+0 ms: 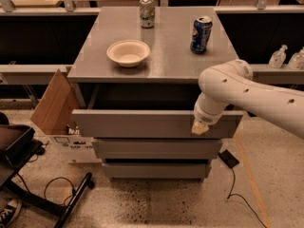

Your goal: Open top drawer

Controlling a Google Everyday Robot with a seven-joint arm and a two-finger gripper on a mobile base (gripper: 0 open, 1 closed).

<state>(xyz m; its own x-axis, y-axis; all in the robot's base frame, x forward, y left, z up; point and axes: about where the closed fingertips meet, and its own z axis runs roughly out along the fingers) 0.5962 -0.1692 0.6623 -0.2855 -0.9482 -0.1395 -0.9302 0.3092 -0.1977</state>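
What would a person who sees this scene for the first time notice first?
The white robot arm reaches in from the right, its gripper at the front panel of the top drawer, which stands pulled out. On the cabinet top sit a white bowl, a blue can and a second can behind.

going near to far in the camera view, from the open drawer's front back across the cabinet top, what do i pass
top drawer front, with the hand at its right end → bowl → blue can → silver can
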